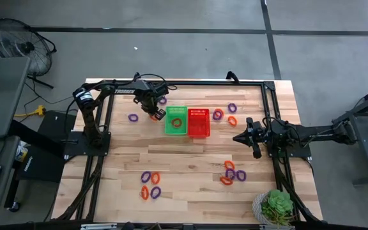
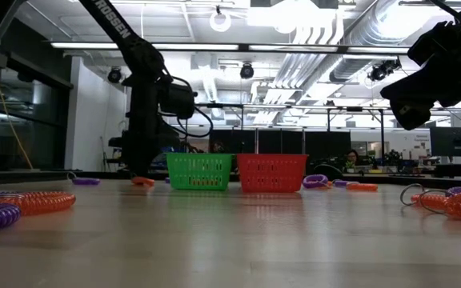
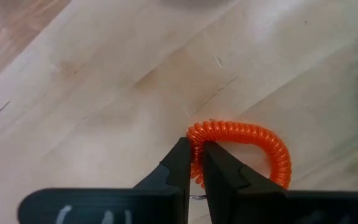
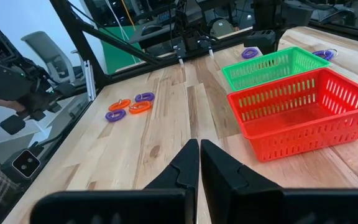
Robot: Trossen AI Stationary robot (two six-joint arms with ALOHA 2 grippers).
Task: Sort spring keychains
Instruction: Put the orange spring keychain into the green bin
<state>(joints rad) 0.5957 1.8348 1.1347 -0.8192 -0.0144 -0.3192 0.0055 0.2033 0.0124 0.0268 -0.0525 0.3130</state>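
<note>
On the pale wooden bench (image 1: 190,160), the left gripper (image 1: 156,114) is down just beside the green plastic mesh basket (image 1: 176,121), on its outer side, with its fingers (image 3: 185,163) clamped on the coil of an orange spiral-cord spring keychain (image 3: 253,140) that lies on the wood. The green basket stands touching the red plastic mesh basket (image 1: 198,122) near the middle of the bench, and 1 orange loop (image 1: 177,121) lies inside the green one. The right gripper (image 1: 239,137) hangs above the bench, well to the right of the red basket, fingers (image 4: 188,163) pressed together on nothing. Other orange and purple keychains lie scattered in groups: a cluster near the front left (image 1: 150,184), another near the front right (image 1: 232,173), a few just right of the red basket (image 1: 225,115), and 1 purple loop (image 1: 133,117) left of the left gripper. A potted green succulent (image 1: 277,206) sits at the front right corner.
</note>
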